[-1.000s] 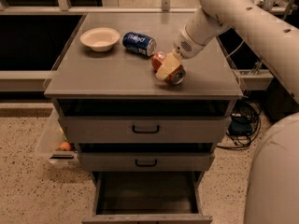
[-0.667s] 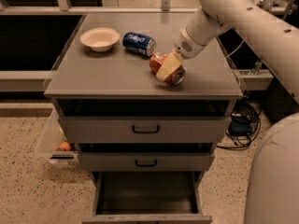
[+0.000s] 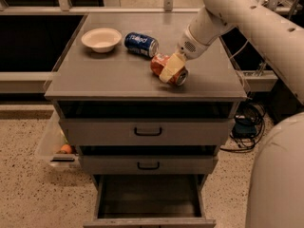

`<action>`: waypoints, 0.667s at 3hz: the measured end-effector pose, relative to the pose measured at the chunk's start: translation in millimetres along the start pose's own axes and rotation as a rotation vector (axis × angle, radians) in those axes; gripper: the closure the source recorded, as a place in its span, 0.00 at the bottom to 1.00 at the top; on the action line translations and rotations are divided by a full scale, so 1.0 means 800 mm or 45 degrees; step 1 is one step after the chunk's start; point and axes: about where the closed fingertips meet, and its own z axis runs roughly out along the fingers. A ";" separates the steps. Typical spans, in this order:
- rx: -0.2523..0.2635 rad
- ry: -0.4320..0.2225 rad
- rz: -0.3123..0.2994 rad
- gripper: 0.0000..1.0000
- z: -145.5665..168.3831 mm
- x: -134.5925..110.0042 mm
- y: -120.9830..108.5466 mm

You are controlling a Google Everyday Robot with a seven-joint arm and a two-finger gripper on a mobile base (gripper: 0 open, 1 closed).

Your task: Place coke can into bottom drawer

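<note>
Where the tabletop carries a bowl and a blue can at left, the coke can lies on its side right of centre, clasped between the jaws of the gripper; below, the bottom drawer stands open.

On the grey cabinet top a white bowl sits near the back left corner. A blue Pepsi can lies on its side just right of it. My pincer is low over the same top, just right of that can. Below are the top drawer and the middle drawer, 2 shallow grey fronts with black handles. A clear bin holding something orange stands on the speckled floor at left. Black cables lie at right.
</note>
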 end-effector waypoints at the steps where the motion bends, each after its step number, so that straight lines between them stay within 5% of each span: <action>1: 0.000 0.000 0.000 1.00 -0.004 -0.002 0.000; 2: 0.001 -0.090 0.010 1.00 -0.036 0.012 0.010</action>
